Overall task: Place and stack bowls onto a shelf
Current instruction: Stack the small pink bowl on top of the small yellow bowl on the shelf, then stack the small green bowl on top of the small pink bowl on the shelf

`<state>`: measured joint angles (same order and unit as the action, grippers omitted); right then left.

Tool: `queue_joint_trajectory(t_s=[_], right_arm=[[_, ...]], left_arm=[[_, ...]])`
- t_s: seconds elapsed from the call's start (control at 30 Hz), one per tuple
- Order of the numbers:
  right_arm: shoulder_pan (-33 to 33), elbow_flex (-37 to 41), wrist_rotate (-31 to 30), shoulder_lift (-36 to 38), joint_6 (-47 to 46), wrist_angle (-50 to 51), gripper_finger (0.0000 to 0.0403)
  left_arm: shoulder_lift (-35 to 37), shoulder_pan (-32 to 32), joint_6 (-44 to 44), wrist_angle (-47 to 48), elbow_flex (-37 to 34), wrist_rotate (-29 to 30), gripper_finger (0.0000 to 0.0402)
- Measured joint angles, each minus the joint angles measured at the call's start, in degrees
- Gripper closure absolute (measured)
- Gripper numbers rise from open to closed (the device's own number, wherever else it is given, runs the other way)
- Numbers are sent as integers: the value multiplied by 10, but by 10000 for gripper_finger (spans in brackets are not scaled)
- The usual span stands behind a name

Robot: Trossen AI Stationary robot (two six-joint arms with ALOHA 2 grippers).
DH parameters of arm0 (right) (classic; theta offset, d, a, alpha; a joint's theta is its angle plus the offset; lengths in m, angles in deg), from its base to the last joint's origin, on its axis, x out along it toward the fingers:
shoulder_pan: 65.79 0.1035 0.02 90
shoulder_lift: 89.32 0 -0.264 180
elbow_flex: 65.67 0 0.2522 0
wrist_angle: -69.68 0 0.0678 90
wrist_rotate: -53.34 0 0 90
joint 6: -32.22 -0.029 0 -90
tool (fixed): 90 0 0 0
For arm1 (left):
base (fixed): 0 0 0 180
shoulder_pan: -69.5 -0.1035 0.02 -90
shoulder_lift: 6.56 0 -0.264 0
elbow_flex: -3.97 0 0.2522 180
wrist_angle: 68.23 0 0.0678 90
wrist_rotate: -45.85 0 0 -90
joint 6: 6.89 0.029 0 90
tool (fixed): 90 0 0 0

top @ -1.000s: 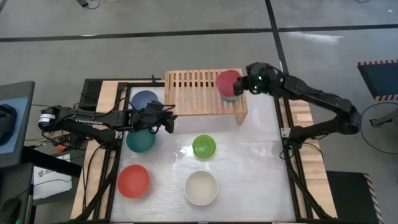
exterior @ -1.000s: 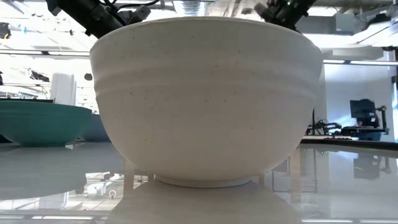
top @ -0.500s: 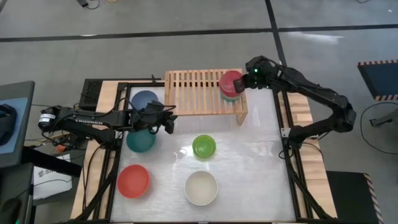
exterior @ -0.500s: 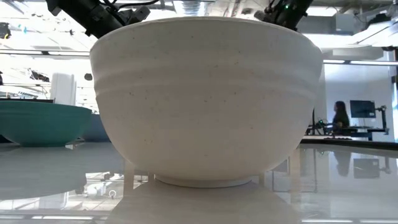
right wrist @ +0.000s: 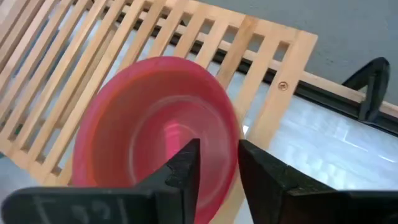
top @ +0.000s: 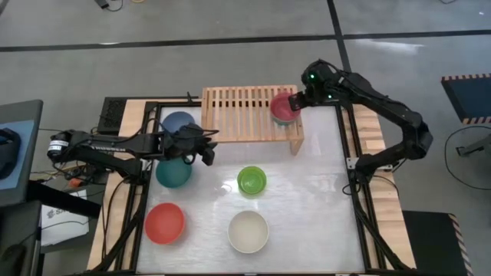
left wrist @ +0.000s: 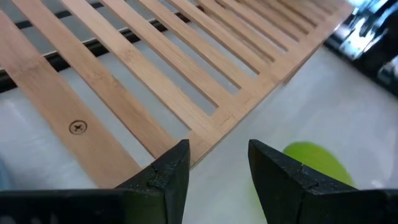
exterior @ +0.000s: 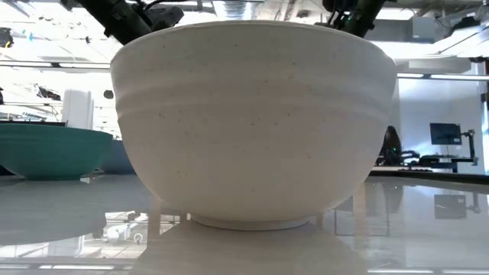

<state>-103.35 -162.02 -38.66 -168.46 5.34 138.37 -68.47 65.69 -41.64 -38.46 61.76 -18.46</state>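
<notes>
Letting go of the magenta bowl [top: 283, 105] at the shelf's [top: 244, 115] right end: right gripper [top: 299, 102] fingers parted (rim between them), best lifted straight; left gripper [top: 201, 148] gaping, empty

The glossy white surface [top: 307, 192] carries the wooden shelf [top: 245, 113], plus slate blue [top: 177, 121], teal [top: 173, 173], green [top: 252, 181], red [top: 165, 222] and cream [top: 248, 231] bowls. A magenta bowl [top: 282, 106] sits on the shelf beside the right end effector [top: 298, 102].
</notes>
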Motion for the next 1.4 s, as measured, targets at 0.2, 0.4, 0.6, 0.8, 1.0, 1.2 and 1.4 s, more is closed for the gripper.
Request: queue_joint_trajectory(t_s=[0.2,0.4,0.6,0.8,1.0,1.2,1.4], right_arm=[[0,0,-14,4,2,-12,243],[14,0,-19,16,3,-21,247],[56,0,-20,70,-1,-69,247],[82,1,29,106,-12,1,248],[213,30,20,108,-31,86,248],[334,112,-40,106,-135,-10,248],[428,198,-47,66,-211,-122,250]], left_arm=[[0,0,13,102,60,16,251],[0,-8,-16,191,101,18,251],[0,-53,-80,347,123,-58,251],[0,-45,-60,352,134,-123,251],[0,22,-69,262,123,-169,251],[-10,125,-150,178,84,-130,251],[-39,208,-256,174,76,-75,251]])
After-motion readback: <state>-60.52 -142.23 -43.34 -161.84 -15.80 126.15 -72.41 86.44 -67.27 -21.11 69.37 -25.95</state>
